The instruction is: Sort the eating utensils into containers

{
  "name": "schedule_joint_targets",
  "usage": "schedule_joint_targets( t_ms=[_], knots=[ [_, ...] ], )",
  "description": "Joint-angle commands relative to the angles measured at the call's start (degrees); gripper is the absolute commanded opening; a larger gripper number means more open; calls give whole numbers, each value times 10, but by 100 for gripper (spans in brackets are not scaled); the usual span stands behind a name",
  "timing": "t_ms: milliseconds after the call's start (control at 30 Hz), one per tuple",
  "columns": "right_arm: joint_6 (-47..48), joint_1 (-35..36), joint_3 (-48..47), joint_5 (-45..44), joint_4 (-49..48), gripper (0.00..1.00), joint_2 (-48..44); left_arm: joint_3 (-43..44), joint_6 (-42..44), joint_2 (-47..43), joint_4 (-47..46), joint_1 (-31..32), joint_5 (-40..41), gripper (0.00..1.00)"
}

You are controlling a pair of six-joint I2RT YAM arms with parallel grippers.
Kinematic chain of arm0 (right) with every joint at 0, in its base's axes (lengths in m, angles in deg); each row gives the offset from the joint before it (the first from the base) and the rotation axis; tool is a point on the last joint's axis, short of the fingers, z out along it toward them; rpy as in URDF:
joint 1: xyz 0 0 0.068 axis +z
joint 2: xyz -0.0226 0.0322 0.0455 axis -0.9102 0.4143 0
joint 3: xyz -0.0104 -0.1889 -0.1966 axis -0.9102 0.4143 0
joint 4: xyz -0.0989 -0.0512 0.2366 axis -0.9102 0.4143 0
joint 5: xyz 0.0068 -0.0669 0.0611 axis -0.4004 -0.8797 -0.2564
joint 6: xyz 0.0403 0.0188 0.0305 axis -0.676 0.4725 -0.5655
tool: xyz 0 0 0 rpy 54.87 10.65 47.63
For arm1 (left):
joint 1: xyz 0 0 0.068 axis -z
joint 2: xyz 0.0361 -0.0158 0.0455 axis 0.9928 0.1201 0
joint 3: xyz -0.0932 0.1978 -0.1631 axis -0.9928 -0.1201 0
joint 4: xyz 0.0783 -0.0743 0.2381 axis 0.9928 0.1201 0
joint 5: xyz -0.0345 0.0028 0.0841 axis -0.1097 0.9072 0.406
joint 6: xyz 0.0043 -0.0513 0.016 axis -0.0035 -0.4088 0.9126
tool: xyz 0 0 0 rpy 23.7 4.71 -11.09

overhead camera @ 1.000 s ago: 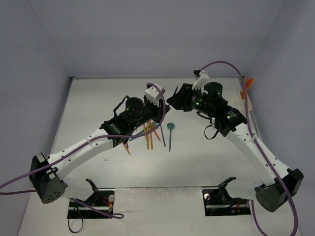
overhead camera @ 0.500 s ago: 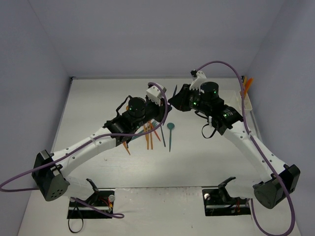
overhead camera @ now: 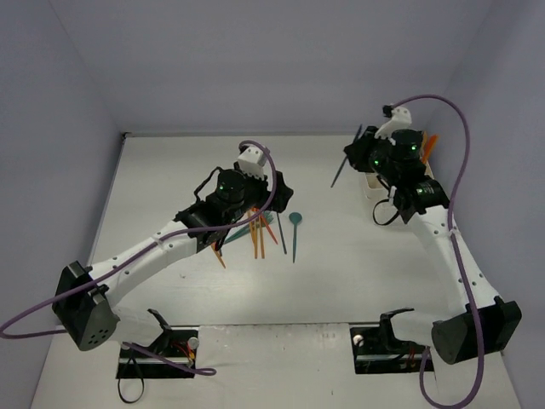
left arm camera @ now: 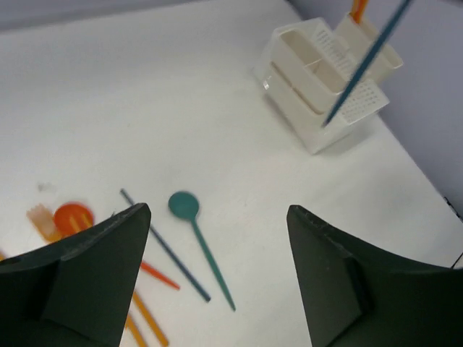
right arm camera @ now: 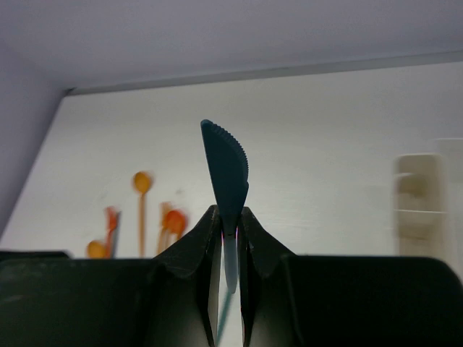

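My right gripper is shut on a dark blue knife, blade up. In the top view this gripper holds the knife tilted in the air just left of the white compartmented holder; an orange utensil stands in the holder. My left gripper is open and empty above the loose utensils: a teal spoon, a dark blue stick and orange pieces. In the top view it hangs over the pile. The left wrist view also shows the holder and the held knife.
The teal spoon lies apart at the pile's right. Orange spoons show far off in the right wrist view. The holder stands near the right wall and the back right corner. Purple cables loop above both arms.
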Motion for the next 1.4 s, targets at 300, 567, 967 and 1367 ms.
schedule_joint_targets(
  t_ms=[300, 567, 967, 1367],
  knots=[
    [141, -285, -202, -64, -65, 0, 175, -83, -17, -126, 211, -191, 70, 90],
    [247, -293, -254, -84, -82, 0, 283, -106, 11, -136, 262, -214, 101, 91],
    [278, -308, -245, -75, -98, 0, 340, -107, -13, -93, 238, -216, 78, 91],
    [246, -311, -192, -52, -102, 16, 340, -94, -4, -84, 247, -217, 71, 91]
  ],
)
